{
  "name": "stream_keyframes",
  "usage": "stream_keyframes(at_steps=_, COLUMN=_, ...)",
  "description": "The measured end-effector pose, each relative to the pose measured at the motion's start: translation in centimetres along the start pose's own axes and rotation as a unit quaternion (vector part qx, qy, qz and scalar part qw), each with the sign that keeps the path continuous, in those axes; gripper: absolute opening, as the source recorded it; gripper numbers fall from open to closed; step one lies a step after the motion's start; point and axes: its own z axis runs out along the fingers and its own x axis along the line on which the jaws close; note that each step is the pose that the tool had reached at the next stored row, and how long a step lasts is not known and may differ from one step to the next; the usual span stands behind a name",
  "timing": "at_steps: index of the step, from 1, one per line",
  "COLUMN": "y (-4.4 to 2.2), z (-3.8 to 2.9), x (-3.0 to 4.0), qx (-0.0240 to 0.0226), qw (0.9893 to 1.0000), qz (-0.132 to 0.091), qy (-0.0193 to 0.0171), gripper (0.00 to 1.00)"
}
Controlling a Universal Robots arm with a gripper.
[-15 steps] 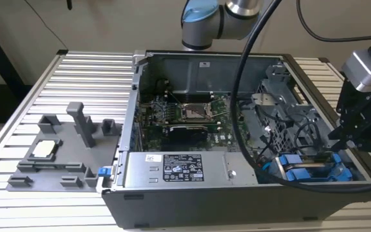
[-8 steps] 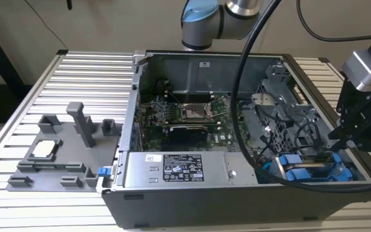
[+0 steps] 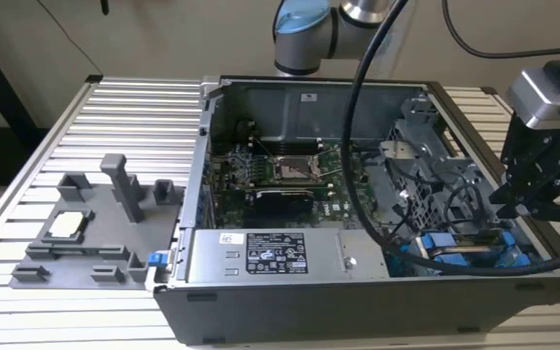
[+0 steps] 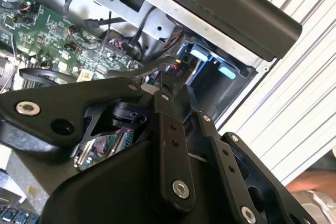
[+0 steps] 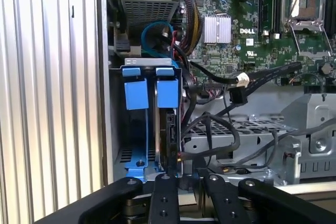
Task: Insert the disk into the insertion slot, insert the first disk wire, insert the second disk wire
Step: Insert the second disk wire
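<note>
Here the disk (image 5: 169, 124) stands on edge in the insertion slot (image 5: 119, 150), at the near corner of the open computer case (image 3: 358, 310) on the exterior view's right. Its blue tab sits just beside a second blue carrier (image 5: 136, 93). The gripper (image 5: 188, 179) hangs above that corner, apart from the disk; its fingers (image 5: 163, 198) stand a little apart and hold nothing. Black cables (image 5: 220, 135) loop between the slot and the green motherboard (image 5: 262, 40).

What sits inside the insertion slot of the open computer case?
The disk stands edge-on in the insertion slot, with blue carrier tabs at its end. Only its narrow edge shows; the carrier and slot walls cover its flat faces.
</note>
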Motion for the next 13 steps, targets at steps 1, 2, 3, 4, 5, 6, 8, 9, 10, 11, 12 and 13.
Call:
stream_keyframes(at_steps=1, y=0.09, z=0.04, x=-0.24, qx=0.0000, qw=1.0000, qz=0.000, qy=0.0000, gripper=0.27)
stream_keyframes(at_steps=2, y=0.16, z=0.07, x=-0.51, qx=0.0000, qw=1.0000, qz=0.000, qy=0.0000, gripper=0.27)
stream_keyframes(at_steps=3, y=0.22, z=0.11, x=-0.83, qx=0.0000, qw=1.0000, qz=0.000, qy=-0.0001, gripper=0.27)
stream_keyframes(at_steps=4, y=0.25, z=0.14, x=-1.09, qx=0.0000, qw=1.0000, qz=0.000, qy=0.0000, gripper=0.27)
stream_keyframes(at_steps=5, y=0.26, z=0.10, x=-1.23, qx=0.0000, qw=1.0000, qz=0.000, qy=0.0000, gripper=0.27)
stream_keyframes(at_steps=6, y=0.27, z=-0.05, x=-1.29, qx=0.0000, qw=1.0000, qz=0.000, qy=0.0001, gripper=0.27)
stream_keyframes(at_steps=8, y=0.32, z=-0.46, x=-1.39, qx=0.0000, qw=1.0000, qz=0.000, qy=0.0000, gripper=0.27)
stream_keyframes(at_steps=9, y=0.36, z=-0.71, x=-1.42, qx=0.0000, qw=1.0000, qz=0.000, qy=-0.0001, gripper=0.27)
stream_keyframes(at_steps=10, y=0.42, z=-0.92, x=-1.45, qx=0.0000, qw=1.0000, qz=0.000, qy=0.0000, gripper=0.27)
stream_keyframes(at_steps=11, y=0.53, z=-1.06, x=-1.47, qx=0.0000, qw=1.0000, qz=0.000, qy=0.0000, gripper=0.27)
stream_keyframes(at_steps=12, y=0.70, z=-1.15, x=-1.48, qx=0.0001, qw=1.0000, qz=0.000, qy=-0.0001, gripper=0.27)
stream_keyframes(at_steps=13, y=0.87, z=-1.19, x=-1.50, qx=0.0003, qw=1.0000, qz=0.000, qy=-0.0001, gripper=0.27)
